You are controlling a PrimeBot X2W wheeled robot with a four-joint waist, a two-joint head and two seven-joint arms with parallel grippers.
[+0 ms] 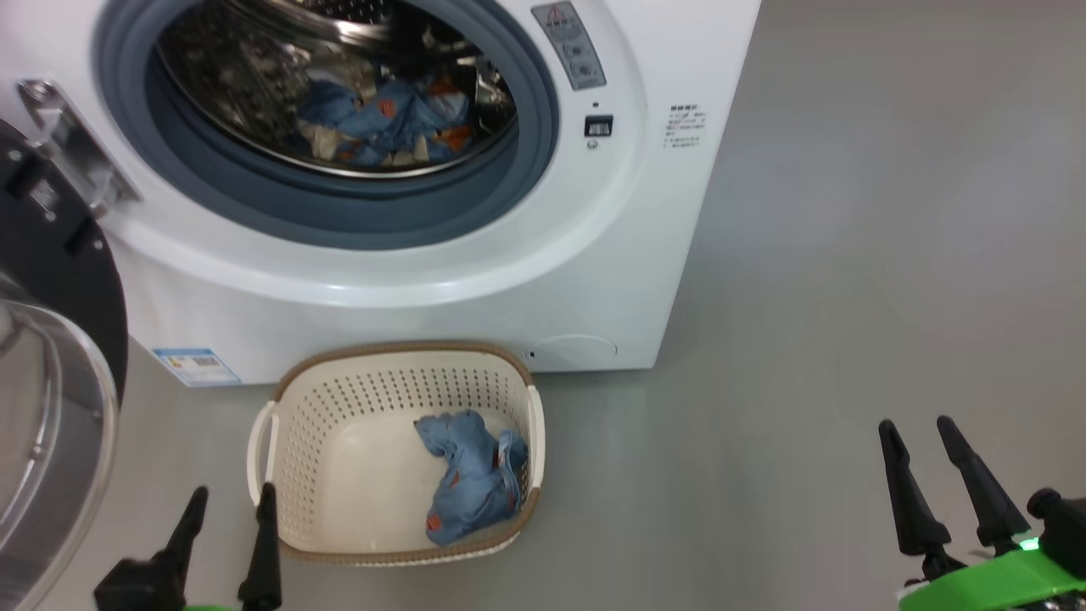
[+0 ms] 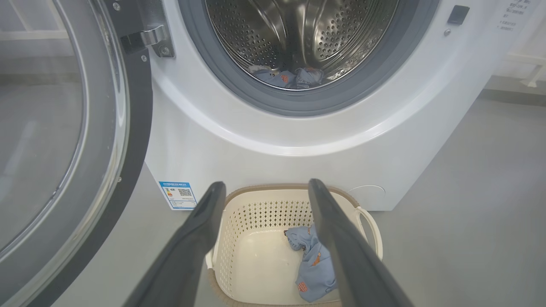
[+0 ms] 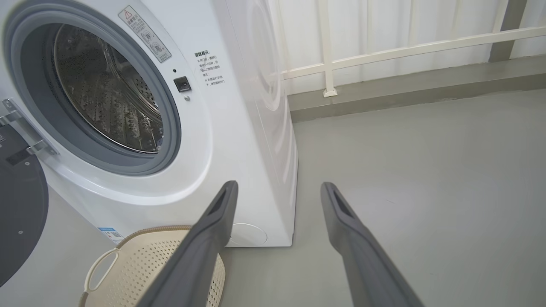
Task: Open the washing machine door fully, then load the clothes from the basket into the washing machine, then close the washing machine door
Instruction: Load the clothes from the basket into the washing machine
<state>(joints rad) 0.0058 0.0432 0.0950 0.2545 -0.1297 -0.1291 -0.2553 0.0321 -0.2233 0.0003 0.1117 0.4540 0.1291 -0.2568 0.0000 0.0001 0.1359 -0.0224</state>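
Dark tapered fingers rise from the bottom edge of the head view. At the lower left the left gripper (image 1: pixel 233 491) has its two fingers spread apart and holds nothing, and one finger overlaps the left edge of the basket (image 1: pixel 399 349) in the picture. At the lower right the right gripper (image 1: pixel 915 423) is also spread and empty, above bare grey floor (image 1: pixel 848 297) and well apart from the basket.

The cream perforated basket sits on the floor at lower centre, its far brown rim just in front of the washing machine (image 1: pixel 509 280). One light blue garment (image 1: pixel 471 479) with orange prints lies crumpled against the right wall of the basket. In the left wrist view the same garment (image 2: pixel 313 264) shows partly behind one of the gripper's fingers.

Along the left edge of the head view, the washing machine door (image 1: pixel 51 255) hangs swung open. Its black rim and bulging clear glass bowl are turned away from the opening, and its metal hinge (image 1: pixel 68 144) is fixed to the white front. A blue sticker (image 1: pixel 195 367) sits low on the front panel, left of the basket.

Higher in the frame, the grey gasket (image 1: pixel 339 212) rings the steel drum (image 1: pixel 246 85). Inside, at the bottom of the drum, lie more clothes (image 1: pixel 382 119), blue with orange marks and some cream cloth.

Farthest back, in the upper right of the right wrist view, a pale railing (image 3: pixel 384 51) runs along the wall.
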